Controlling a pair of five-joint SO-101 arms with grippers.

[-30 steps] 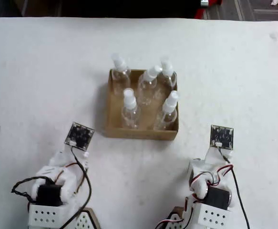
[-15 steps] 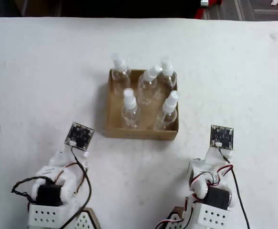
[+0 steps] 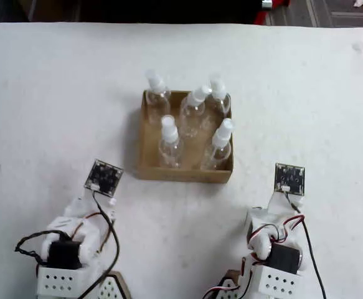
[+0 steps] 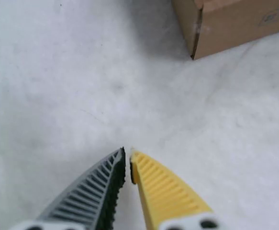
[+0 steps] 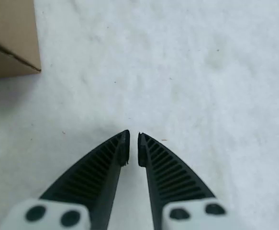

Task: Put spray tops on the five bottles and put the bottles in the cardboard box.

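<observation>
1. Bottles (image 3: 170, 148), all five wearing spray tops (image 3: 169, 128), stand inside the cardboard box (image 3: 184, 175).
2. Left end effector (image 4: 128, 154) and right end effector (image 5: 133, 140) sit clenched and empty over the counter (image 3: 56, 93), near the box.
3. Task looks complete; no further grasp seems needed.

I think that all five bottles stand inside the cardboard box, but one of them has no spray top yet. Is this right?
Not quite. The high view shows all five bottles inside the cardboard box, as you say, but each one already has a white spray top on it. None is left without one.
</observation>
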